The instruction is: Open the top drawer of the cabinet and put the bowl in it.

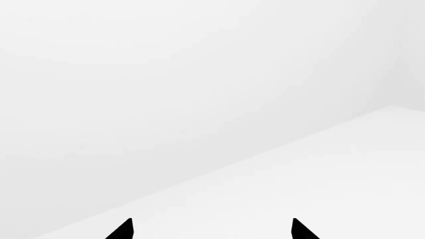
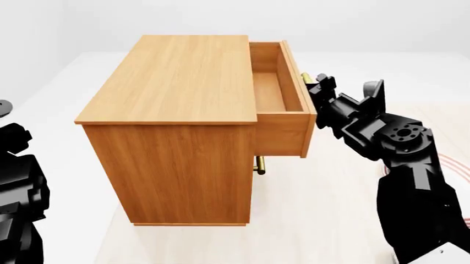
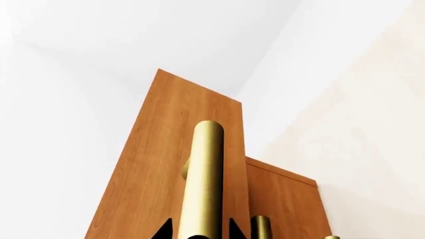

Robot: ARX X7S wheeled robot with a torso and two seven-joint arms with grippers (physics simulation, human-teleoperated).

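Note:
The orange-brown cabinet [image 2: 176,77] stands in the middle of the head view. Its top drawer [image 2: 279,135] is pulled out to the right, and its wooden box [image 2: 268,91] shows nothing inside. My right gripper [image 2: 316,85] is at the drawer's brass handle [image 3: 202,184]. In the right wrist view the black fingertips [image 3: 164,231] sit close on both sides of the bar, shut on it. My left gripper [image 1: 212,230] is open and faces only white floor and wall. The bowl is out of view.
A lower drawer's brass handle [image 2: 259,165] sticks out under the open drawer. My left arm [image 2: 18,187] hangs at the left edge. A red-ringed plate's rim [image 2: 457,165] shows behind my right arm [image 2: 411,165]. Pale floor surrounds the cabinet.

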